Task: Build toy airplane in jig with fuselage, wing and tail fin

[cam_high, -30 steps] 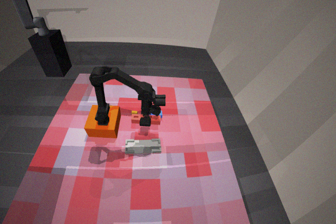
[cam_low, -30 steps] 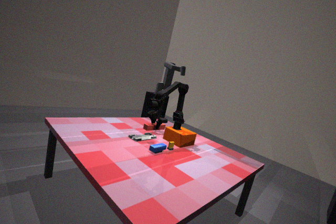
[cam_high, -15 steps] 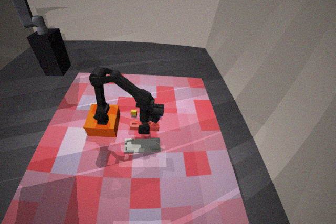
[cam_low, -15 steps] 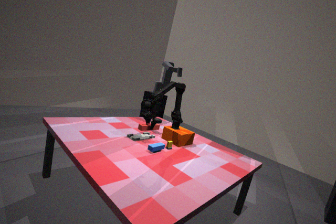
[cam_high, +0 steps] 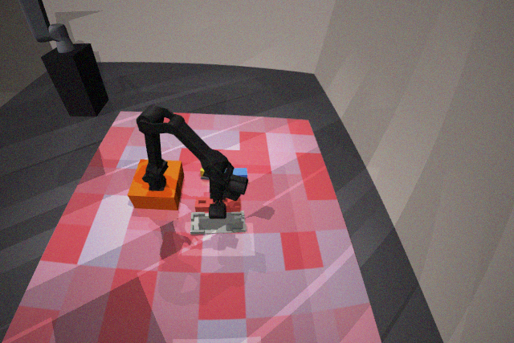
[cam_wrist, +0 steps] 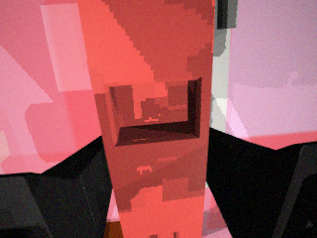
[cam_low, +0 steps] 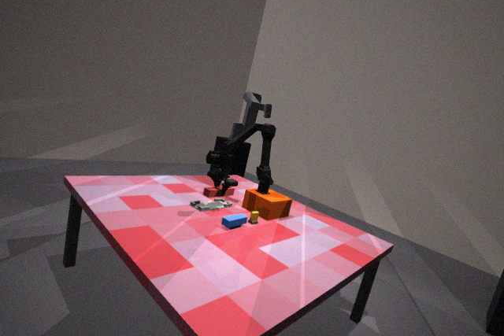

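The red fuselage is held level between the fingers of my gripper, which is shut on it. A rectangular socket in its top faces the wrist camera. It hangs above the table, over or close to the pale grey cradle; the wrist view shows the cradle only along the fuselage's right side, and the rest is hidden. The blue wing lies on the table. The small yellow tail fin stands near it, partly hidden by the arm in the top view.
My arm's base stands on an orange box, beside the loose parts and the cradle. A grey arm on a black pedestal stands beyond the table, which has a red, pink and lilac patchwork top.
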Robot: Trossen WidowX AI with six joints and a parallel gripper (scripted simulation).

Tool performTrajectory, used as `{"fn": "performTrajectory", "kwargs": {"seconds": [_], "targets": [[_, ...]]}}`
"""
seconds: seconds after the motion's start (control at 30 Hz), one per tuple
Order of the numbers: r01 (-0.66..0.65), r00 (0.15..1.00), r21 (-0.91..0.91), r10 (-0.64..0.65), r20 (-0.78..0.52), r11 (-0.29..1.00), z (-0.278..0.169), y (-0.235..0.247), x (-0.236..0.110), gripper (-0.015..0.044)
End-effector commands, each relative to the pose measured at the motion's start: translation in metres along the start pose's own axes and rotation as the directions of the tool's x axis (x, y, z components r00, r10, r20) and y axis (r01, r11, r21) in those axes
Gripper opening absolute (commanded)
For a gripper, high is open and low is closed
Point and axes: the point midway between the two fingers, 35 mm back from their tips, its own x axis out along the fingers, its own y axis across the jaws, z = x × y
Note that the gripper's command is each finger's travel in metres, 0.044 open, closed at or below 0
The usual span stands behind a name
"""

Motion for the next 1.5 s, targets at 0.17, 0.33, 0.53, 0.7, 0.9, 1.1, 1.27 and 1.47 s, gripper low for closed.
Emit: {"fn": "performTrajectory", "kwargs": {"seconds": [0.17, 0.33, 0.53, 0.7, 0.9, 1.1, 1.27, 1.47], "targets": [[0.000, 1.000, -0.031, 0.000, -0.001, 1.000, -0.013, -0.023, 0.014, 0.0000], [0.001, 1.000, -0.033, -0.001, -0.001, 0.999, -0.013, -0.025, 0.015, 0.0079], [0.001, 1.000, -0.033, -0.001, -0.001, 0.999, -0.014, -0.025, 0.015, 0.0195], [0.001, 1.000, -0.033, -0.001, -0.001, 0.999, -0.014, -0.025, 0.015, 0.0195], [0.001, 1.000, -0.033, -0.001, -0.001, 0.999, -0.014, -0.025, 0.015, 0.0195], [0.001, 1.000, -0.033, -0.001, -0.001, 0.999, -0.013, -0.025, 0.020, 0.0195], [0.001, 1.000, -0.033, -0.001, -0.001, 0.999, -0.013, -0.025, 0.029, 0.0195], [0.001, 1.000, -0.033, -0.001, -0.001, 0.999, -0.013, -0.025, 0.038, 0.0195]]}}
